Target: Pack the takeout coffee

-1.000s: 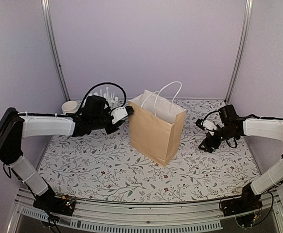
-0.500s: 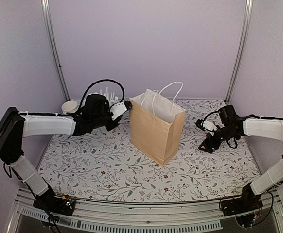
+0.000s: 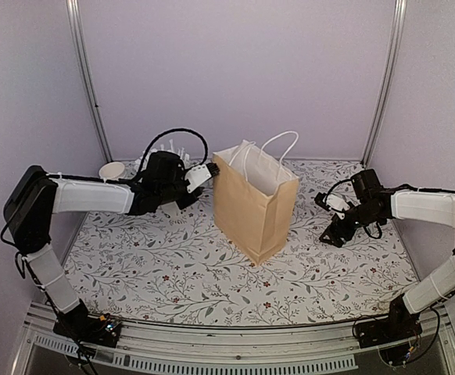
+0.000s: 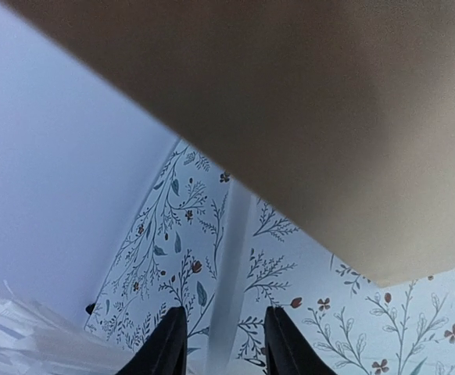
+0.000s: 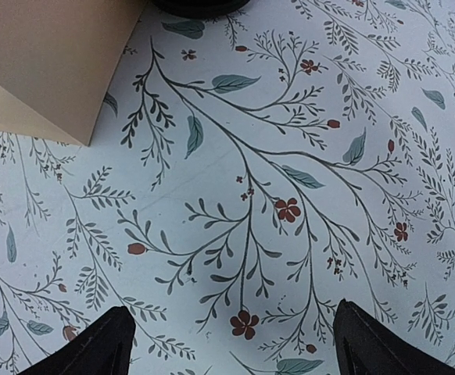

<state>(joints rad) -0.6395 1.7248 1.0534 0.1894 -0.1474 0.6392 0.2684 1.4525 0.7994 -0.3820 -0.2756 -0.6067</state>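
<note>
Takeout coffee: not plainly in view. A black round edge (image 5: 200, 6) on the desk (image 3: 157, 266), just past the paper bag's (image 3: 255, 207) bottom corner, may be its lid. If so, it lies straight ahead of my right pincer (image 5: 231, 344), the nearer arm. Right pincer gapes wide, empty. Left pincer (image 3: 209, 169) part-open, holding nothing, beside the bag's top edge.

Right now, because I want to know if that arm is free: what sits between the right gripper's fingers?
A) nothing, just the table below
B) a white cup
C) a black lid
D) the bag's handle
A: in the right wrist view the right gripper is spread wide, only the floral table between its fingers.
</note>
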